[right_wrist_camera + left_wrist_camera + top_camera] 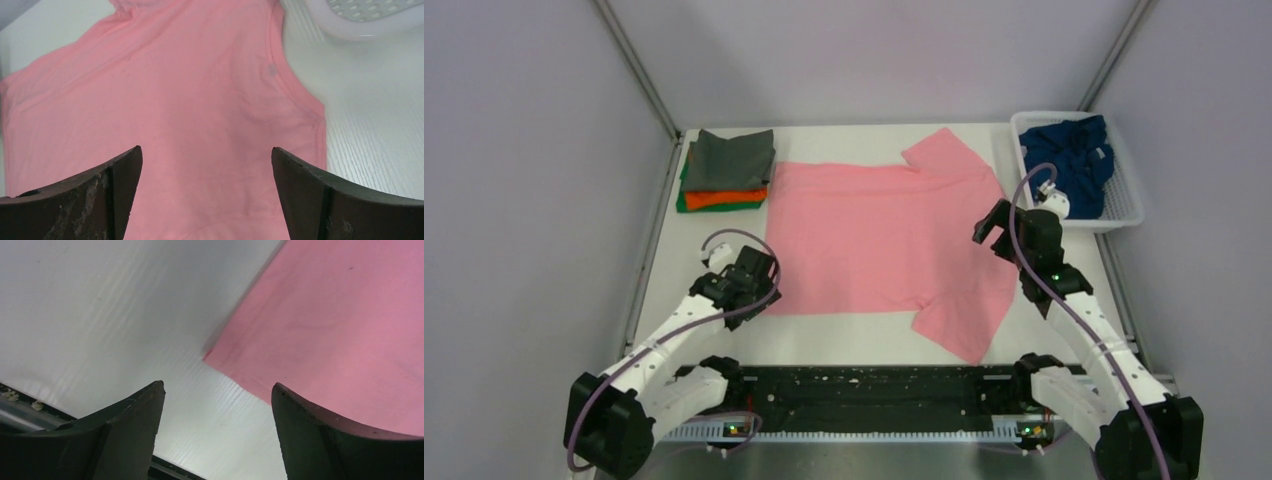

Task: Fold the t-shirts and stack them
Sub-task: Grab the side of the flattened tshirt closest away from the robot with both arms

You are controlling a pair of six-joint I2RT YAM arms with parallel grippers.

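Holding nothing, with jaws apart on left gripper [218, 386] and right gripper [207, 149]. Located near hem corner of pink t-shirt [884, 240] just ahead-right of left jaws; found shoulder end under right. Lay flat between both arms, long axis left-to-right. Judged each arm nearer its own end.

Pink t-shirt [884, 240] is lying spread flat on the table [844, 345], hem left, sleeves right. Left gripper [759, 275] is hovering at its near-left hem corner. Right gripper [994, 228] is hanging over its right edge. Folded stack is sitting far left: dark grey t-shirt [732, 160] on orange t-shirt [729, 199] on green t-shirt [686, 200]. Navy blue t-shirt [1072, 160] is lying crumpled in the white basket [1124, 215], far right.
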